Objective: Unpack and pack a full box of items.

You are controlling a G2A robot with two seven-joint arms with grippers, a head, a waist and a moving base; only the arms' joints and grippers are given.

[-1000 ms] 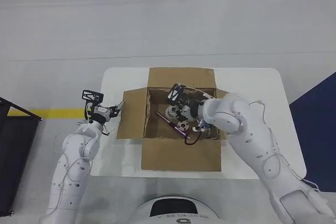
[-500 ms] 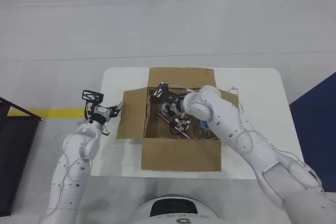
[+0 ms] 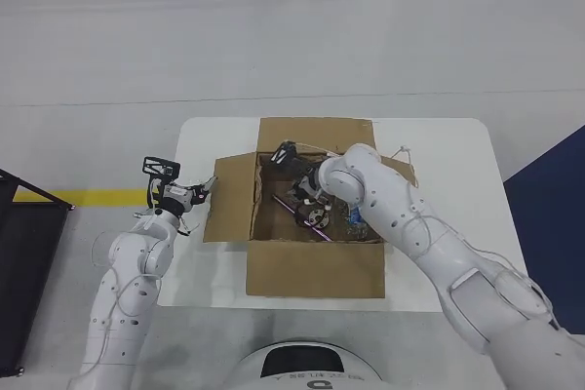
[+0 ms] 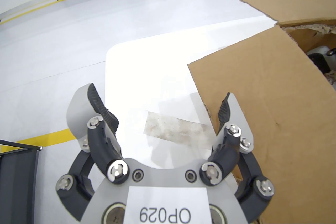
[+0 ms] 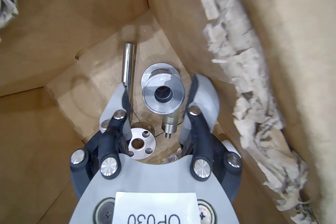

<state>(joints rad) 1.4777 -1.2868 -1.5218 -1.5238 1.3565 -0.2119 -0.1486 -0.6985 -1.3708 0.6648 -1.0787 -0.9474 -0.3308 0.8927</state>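
A box [image 3: 315, 268] is set at the middle of the counter [image 3: 439, 195], with its flaps folded outward. The left gripper [image 4: 160, 101] is held above the counter just left of the box's left flap, with its fingers spread. The right gripper [image 5: 159, 82] is lowered inside the box near its far left corner, also spread. On the box floor beneath it a spool [image 5: 162, 96] is laid, with a rod [image 5: 129, 62] just beside it, a threaded fitting [image 5: 170, 122] and a disc [image 5: 139, 143] close by, and crumpled paper [image 5: 236, 93] along one wall.
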